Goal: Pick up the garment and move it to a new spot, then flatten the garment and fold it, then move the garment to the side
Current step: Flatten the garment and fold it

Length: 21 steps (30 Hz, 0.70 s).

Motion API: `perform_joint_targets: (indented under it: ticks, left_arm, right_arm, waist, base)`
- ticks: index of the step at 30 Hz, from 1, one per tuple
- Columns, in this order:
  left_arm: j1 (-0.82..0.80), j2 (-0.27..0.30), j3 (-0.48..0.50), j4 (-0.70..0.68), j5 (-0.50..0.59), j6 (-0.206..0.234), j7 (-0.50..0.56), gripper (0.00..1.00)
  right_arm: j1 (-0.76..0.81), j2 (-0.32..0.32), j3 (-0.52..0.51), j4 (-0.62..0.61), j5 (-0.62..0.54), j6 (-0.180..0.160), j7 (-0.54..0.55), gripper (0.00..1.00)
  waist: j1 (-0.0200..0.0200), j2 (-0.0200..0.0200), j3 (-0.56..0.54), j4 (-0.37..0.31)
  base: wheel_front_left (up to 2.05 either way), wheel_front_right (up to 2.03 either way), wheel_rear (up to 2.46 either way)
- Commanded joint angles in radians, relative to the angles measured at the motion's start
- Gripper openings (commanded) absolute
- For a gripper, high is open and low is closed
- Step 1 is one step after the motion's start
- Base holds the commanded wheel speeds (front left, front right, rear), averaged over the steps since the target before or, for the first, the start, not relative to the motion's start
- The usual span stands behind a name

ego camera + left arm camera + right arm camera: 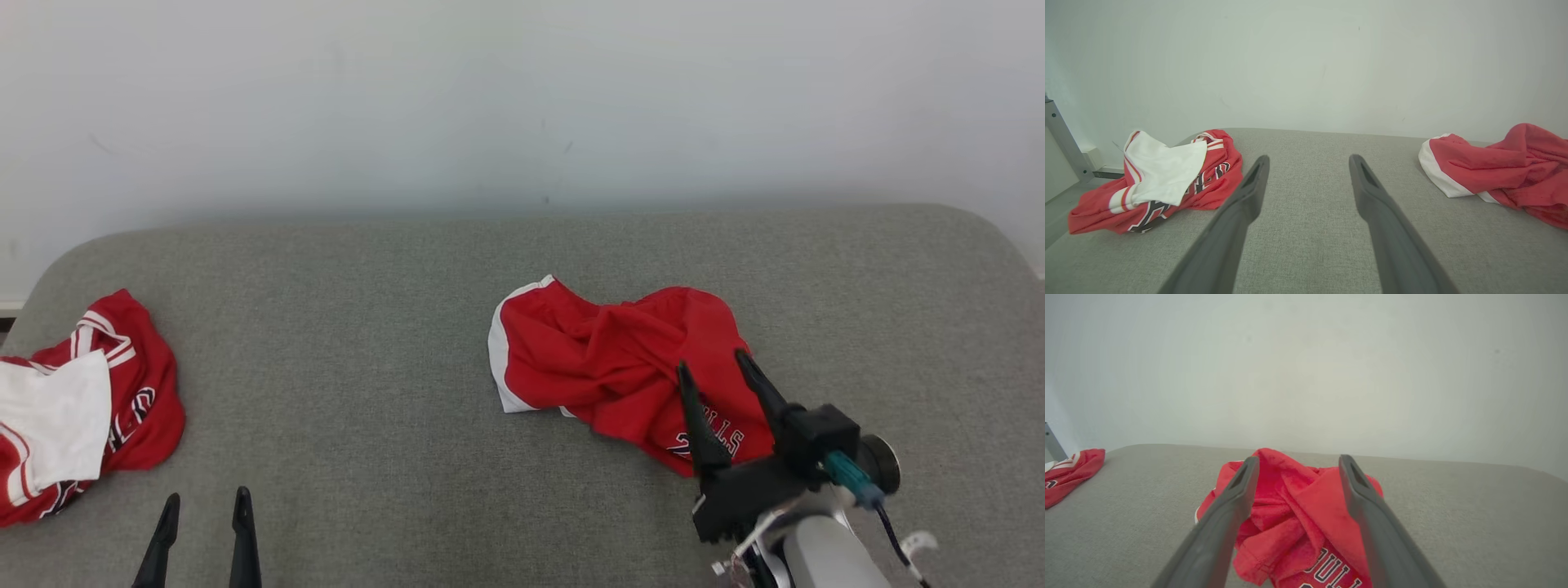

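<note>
The garment (608, 359) is a crumpled pair of red shorts with white trim and dark lettering, lying on the grey surface right of centre. My right gripper (712, 367) hovers open over its near right corner, fingers spread with nothing between them. Seen from the right wrist, the shorts (1298, 522) bunch up just beyond and between the open fingers (1237, 498). My left gripper (204, 500) stands open at the lower left, well away from the shorts. In the left wrist view the shorts (1498, 167) lie at the far right, beyond my left gripper (1308, 160).
A second crumpled red and white garment (77, 408) lies at the left edge of the grey padded surface (351, 327), also seen as a heap (1155, 179) from the left wrist. A pale wall (522, 98) rises behind. A grey metal frame (1059, 134) stands at far left.
</note>
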Motion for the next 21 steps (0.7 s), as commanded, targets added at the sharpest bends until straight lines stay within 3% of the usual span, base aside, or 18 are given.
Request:
perform_joint_targets:
  ticks: [1, 13, 21]
  left_arm:
    - [-0.012, -0.004, 0.001, 0.002, 0.004, 0.001, -0.004, 1.00]
    - [-0.067, -0.024, -0.054, 0.017, -0.007, 0.001, -0.004, 1.00]
    - [-0.122, -0.035, -0.088, 0.035, -0.030, 0.001, -0.004, 1.00]
  right_arm:
    - [-0.028, -0.003, 0.007, 0.024, -0.004, -0.002, 0.001, 1.00]
    - [-0.482, -0.086, 0.135, 0.338, 0.052, -0.002, 0.141, 1.00]
    - [-0.674, -0.107, 0.241, 0.518, 0.116, -0.002, 0.249, 1.00]
  waist:
    - [0.0000, -0.0001, 0.008, 0.009]
    - [0.0000, -0.0001, 0.094, 0.102]
    - [0.0000, -0.0001, 0.162, 0.157]
  base:
    - [0.00, 0.00, 0.00]
    - [0.00, 0.00, 0.00]
    - [0.00, 0.00, 0.00]
